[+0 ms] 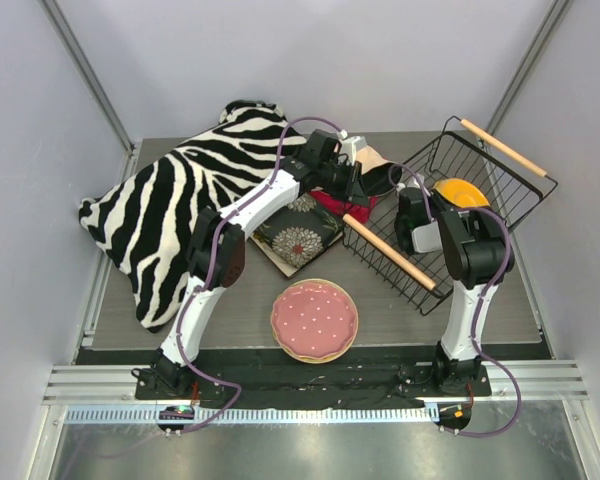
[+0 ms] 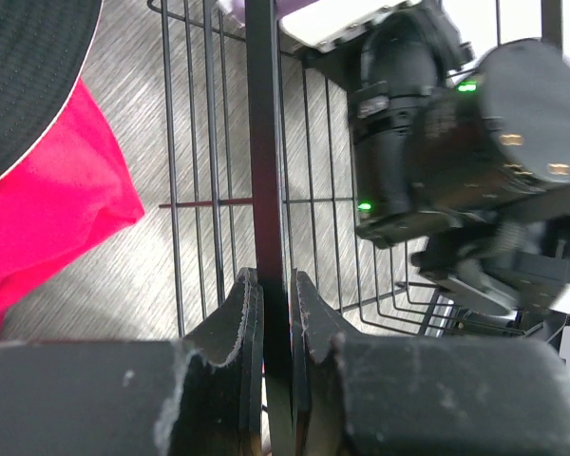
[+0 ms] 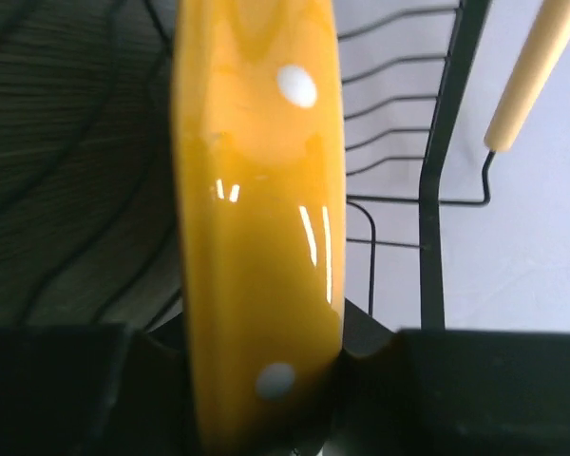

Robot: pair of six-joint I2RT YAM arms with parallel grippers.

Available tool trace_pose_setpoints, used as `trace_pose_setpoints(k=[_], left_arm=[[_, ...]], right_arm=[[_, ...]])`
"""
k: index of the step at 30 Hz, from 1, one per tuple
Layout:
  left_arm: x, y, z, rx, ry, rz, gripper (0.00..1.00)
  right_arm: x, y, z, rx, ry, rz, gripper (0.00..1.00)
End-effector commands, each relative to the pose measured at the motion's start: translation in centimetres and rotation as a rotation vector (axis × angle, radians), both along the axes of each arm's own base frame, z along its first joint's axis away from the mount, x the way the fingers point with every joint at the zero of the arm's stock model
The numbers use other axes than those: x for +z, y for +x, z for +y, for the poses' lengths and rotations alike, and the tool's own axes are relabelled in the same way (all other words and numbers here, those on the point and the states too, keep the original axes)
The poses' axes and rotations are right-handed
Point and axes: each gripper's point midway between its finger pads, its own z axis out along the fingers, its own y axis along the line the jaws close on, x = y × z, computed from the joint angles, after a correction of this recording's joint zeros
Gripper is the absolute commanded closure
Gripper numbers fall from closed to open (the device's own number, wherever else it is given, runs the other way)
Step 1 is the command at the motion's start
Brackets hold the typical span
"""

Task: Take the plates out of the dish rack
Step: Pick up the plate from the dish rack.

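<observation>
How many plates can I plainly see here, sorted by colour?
dark square flowered plate: 1
pink dotted plate: 1
orange dotted plate: 1
Total: 3. A dark round dish beside the rack may be a fourth.

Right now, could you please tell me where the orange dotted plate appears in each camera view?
Top external: orange dotted plate right of centre, inside the dish rack.
Left wrist: not in view.
Right wrist: fills the centre, edge-on, in the right gripper.
Shared landmark: the dish rack's black wires.
</observation>
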Motion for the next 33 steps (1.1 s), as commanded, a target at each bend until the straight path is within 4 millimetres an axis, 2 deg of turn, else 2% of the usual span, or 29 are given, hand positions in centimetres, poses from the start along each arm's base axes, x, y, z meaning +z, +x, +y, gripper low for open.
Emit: trace_pose_setpoints(k=[1,7,9,10,11,13,15,17,18,19,20,22,23,24,25,26,28,31,33], left_arm=[[5.7,2.0,2.1,-0.037,-0.087,-0.181,1.0],[7.0,1.9,1.7,-0.028,-0.116,-0.194,1.0],[7.2,2.2,1.5,-0.015,-0.128,-0.195,1.0],[7.2,2.3,1.4,-0.012,-0.129,-0.19,1.0],[7.2,2.3,1.4,-0.007,-0.132,-0.186,1.0],[7.4,2.5,1.3,0.006,-0.142,-0.181,1.0],[7.7,2.6,1.1,0.013,-0.153,-0.184,1.0],[8.1,2.6,1.0,0.019,-0.158,-0.195,1.0],[8.4,2.6,0.9,0.02,-0.163,-0.201,0.99],[8.9,2.5,0.8,0.021,-0.169,-0.208,0.97],[9.2,2.5,0.8,0.023,-0.171,-0.216,0.83],[10.6,2.7,0.8,0.042,-0.186,-0.249,0.66],[11.0,2.7,0.8,0.047,-0.19,-0.259,0.51],[11.8,2.9,0.8,0.056,-0.198,-0.28,0.45],[13.0,2.9,1.0,0.064,-0.211,-0.301,0.41],[13.8,2.8,1.2,0.069,-0.219,-0.318,0.3],[16.4,2.8,1.6,0.092,-0.244,-0.374,0.18],[19.9,3.0,2.3,0.129,-0.28,-0.452,0.12],[23.1,2.5,3.0,0.151,-0.315,-0.513,0.09]], right_arm=[[5.4,-0.4,-0.8,-0.05,0.02,-0.2,0.99],[10.2,-2.4,-1.3,-0.109,0.01,-0.312,0.99],[12.3,-2.8,-1.3,-0.104,0.042,-0.375,0.99],[12.1,-2.9,-1.2,-0.103,0.084,-0.383,0.99],[13.8,-3.0,-1.0,-0.07,0.129,-0.439,0.99],[14.1,-3.4,-0.9,-0.043,0.193,-0.439,0.99],[15.4,-3.7,-0.6,-0.01,0.288,-0.522,0.99],[15.4,-4.2,-0.5,-0.007,0.326,-0.51,0.99],[16.3,-4.6,-0.4,0.003,0.342,-0.528,0.99],[16.4,-4.9,-0.3,0.001,0.353,-0.498,0.99],[17.0,-5.0,0.0,0.009,0.381,-0.512,0.99],[18.3,-5.3,0.7,0.022,0.473,-0.545,0.99],[18.8,-5.4,0.9,0.025,0.505,-0.556,0.99],[19.5,-5.4,1.3,0.022,0.552,-0.597,0.99],[21.1,-5.8,1.6,0.04,0.586,-0.613,0.99],[21.9,-6.1,1.8,0.044,0.607,-0.63,0.99],[24.7,-6.6,2.7,0.084,0.697,-0.692,0.99],[27.7,-7.1,4.3,0.135,0.835,-0.763,0.99],[29.4,-7.4,5.6,0.198,0.92,-0.79,0.99]])
